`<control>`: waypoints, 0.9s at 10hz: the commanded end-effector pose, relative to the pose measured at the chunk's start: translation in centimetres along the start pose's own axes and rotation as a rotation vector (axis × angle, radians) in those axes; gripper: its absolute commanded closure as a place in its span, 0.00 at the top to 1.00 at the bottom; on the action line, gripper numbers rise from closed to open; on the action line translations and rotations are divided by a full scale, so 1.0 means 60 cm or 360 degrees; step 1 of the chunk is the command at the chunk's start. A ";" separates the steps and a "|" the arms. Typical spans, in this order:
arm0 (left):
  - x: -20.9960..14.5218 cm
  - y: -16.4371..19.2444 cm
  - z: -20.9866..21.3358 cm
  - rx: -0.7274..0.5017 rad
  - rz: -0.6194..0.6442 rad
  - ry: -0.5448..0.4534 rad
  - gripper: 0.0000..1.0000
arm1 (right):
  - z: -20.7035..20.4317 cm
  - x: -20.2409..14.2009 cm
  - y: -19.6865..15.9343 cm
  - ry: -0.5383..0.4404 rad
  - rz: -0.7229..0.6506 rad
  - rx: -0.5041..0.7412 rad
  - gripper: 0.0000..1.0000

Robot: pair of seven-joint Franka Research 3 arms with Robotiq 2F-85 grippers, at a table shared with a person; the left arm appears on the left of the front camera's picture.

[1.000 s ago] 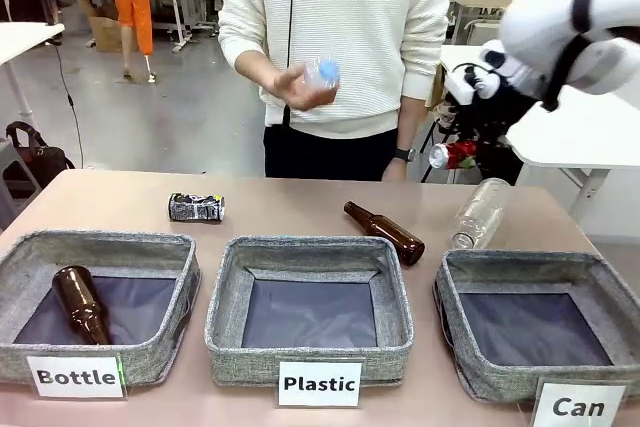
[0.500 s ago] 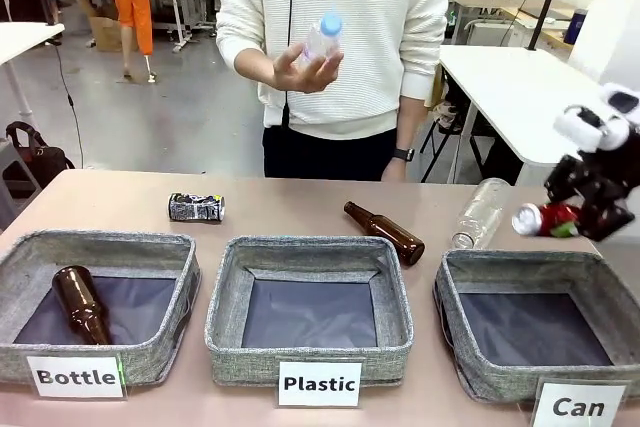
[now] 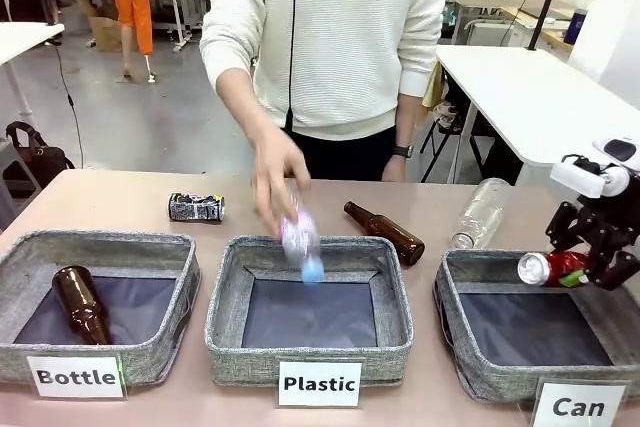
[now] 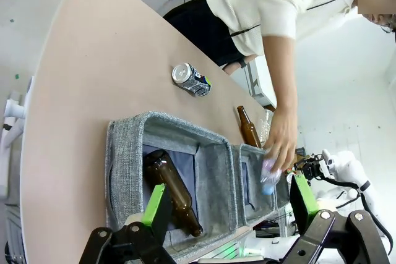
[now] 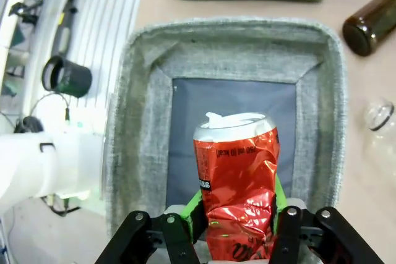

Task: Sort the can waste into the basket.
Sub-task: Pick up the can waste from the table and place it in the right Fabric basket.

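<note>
We judge the task to be less than half done. Our right tool [image 3: 578, 269] is clenched on the red can [image 3: 545, 268], which it holds lying sideways just above the far right edge of the basket [image 3: 497, 383] labelled "Can". In the right wrist view the can [image 5: 238, 177] hangs over the dark lining of this basket [image 5: 235, 35], and we see no can inside it, so the release is not yet made. The black-and-white can [image 3: 196, 208] lies on the worktop [image 3: 120, 197] behind the "Bottle" bin, well apart from the target basket, and nobody touches it. Our left tool [image 4: 229, 201] is released, with the jaws wide and nothing between them. So two steps are left, in our opinion: to drop the red can, and then to fetch the second can across the worktop.
</note>
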State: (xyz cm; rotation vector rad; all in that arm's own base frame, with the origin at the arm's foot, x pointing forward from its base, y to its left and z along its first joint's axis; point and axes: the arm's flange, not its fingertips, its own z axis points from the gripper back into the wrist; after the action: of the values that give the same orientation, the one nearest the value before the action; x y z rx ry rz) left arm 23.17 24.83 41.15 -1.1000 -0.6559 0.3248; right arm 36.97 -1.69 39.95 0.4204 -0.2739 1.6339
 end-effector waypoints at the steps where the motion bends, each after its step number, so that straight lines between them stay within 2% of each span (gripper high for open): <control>1: 0.001 -0.002 -0.001 -0.0029 -0.0027 -0.0013 1.00 | 0.014 0.001 -0.001 -0.0001 0.0049 0.0012 0.00; 2: 0.001 -0.002 -0.001 -0.0029 -0.0027 -0.0013 1.00 | 0.014 0.003 -0.004 0.0001 0.0055 0.0016 0.62; 3: 0.001 -0.002 -0.001 -0.0029 -0.0027 -0.0013 1.00 | 0.012 0.003 -0.006 0.0026 0.0075 0.0050 0.98; 9: 0.001 -0.002 -0.001 -0.0029 -0.0027 -0.0013 1.00 | 0.015 -0.001 -0.017 -0.0041 0.0046 0.0052 1.00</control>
State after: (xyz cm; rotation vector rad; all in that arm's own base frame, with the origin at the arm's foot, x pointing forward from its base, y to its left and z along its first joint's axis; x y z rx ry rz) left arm 23.17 24.83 41.15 -1.1001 -0.6559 0.3247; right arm 37.40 -1.63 40.29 0.4351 -0.2615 1.6511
